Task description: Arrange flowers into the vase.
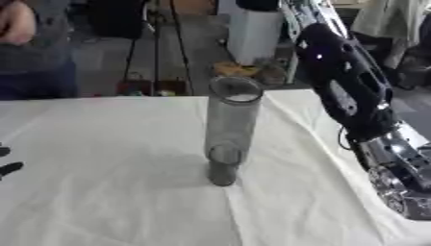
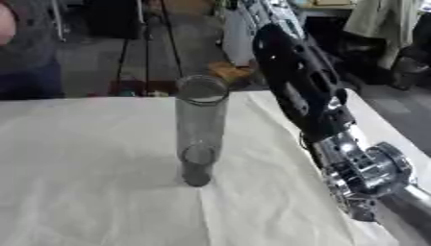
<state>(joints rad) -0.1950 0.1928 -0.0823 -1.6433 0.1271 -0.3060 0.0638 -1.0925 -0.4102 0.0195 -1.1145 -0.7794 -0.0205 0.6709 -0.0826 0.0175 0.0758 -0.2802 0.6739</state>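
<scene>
A tall clear glass vase (image 1: 231,127) stands upright near the middle of the white tablecloth (image 1: 101,192), and nothing shows inside it. My right arm (image 1: 349,86) rises from the lower right, passes right of the vase without touching it, and reaches beyond the table's far edge. Its hand (image 1: 305,13) is at the top edge, where only a silver blur shows. Dark fingertips of my left hand (image 1: 6,167) show at the left edge, spread and holding nothing. A yellowish and greenish heap (image 1: 251,71) lies beyond the far edge, behind the vase's rim.
The table's right edge (image 1: 336,139) slants down under my right arm. Beyond the table stand dark tripod legs (image 1: 156,53), a white box (image 1: 252,33) and hanging cloth (image 1: 387,19).
</scene>
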